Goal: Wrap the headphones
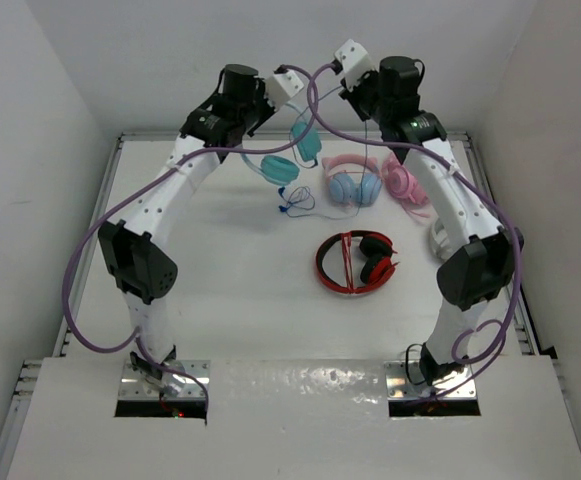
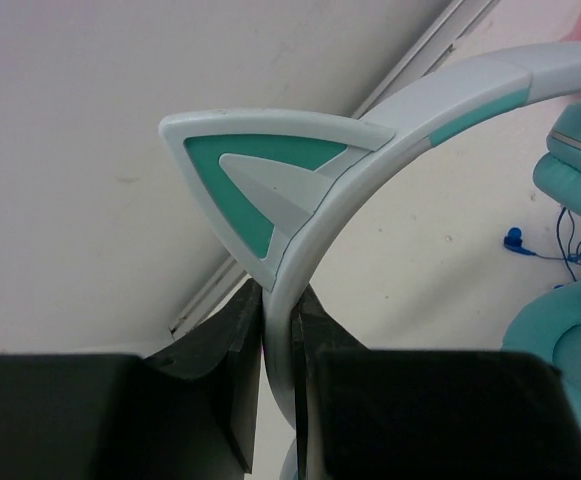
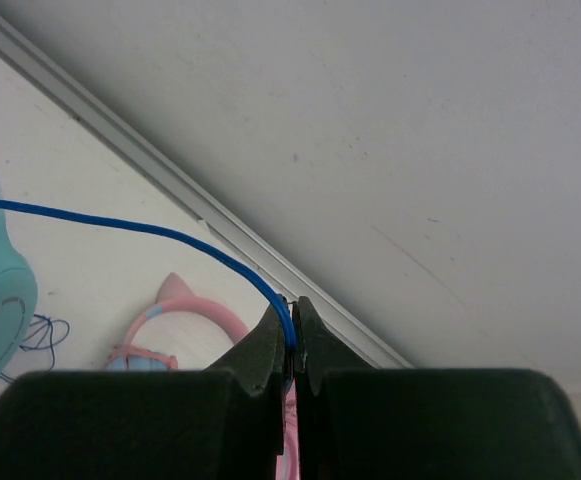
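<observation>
Observe that the left pincer (image 2: 278, 300) is clamped on the pale headband of the headphones (image 2: 440, 110), just below one cat ear. The teal cups hang over the far part of the table (image 1: 230, 290), left of the pink-banded pair (image 1: 353, 185). The right pincer (image 3: 292, 312) is closed on the thin blue cable (image 3: 120, 225), which arcs away to the left. A loose tangle of that cable lies on the table beside the cups. A red pair (image 1: 355, 262) lies nearer the arm bases.
</observation>
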{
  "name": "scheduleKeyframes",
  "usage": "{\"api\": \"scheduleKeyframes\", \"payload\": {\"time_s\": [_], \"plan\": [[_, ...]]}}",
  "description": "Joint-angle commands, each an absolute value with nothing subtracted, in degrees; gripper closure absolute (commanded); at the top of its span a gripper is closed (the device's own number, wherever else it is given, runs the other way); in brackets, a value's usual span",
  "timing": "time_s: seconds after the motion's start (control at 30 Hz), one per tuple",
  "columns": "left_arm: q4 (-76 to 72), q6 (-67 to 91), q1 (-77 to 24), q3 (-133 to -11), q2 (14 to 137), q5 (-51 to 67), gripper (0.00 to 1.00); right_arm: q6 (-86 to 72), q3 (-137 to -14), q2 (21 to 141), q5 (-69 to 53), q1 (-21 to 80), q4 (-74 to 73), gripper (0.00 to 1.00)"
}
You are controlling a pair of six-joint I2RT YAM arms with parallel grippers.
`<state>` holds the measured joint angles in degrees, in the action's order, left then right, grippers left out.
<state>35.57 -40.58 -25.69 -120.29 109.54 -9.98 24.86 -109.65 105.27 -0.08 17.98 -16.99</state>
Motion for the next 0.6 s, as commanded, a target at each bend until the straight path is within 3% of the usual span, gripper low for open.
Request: {"api": "scheduleKeyframes", "payload": {"time_s": [0.0, 0.3, 0.47, 0.57], "plan": [[31.71, -42.19, -26.46, -122.60, 106.79, -8.64, 1.00, 25.49, -112.15, 103.44, 2.54, 18.37, -15.74, 1.00], [43.94, -37.36, -25.58, -129.54, 106.17, 10.62, 1.00, 19.00, -112.42, 107.75, 0.18, 15.56, -11.08, 1.00], [45.26, -25.95, -22.33, -134.73, 106.78, 15.20, 1.00, 12.76, -103.21, 105.65, -9.56, 15.47, -4.06, 1.00], [46.05, -18.91, -21.45, -137.46, 106.88, 18.98, 1.00, 7.75, -97.93, 104.94, -18.25, 15.55, 3.76, 0.89]]}}
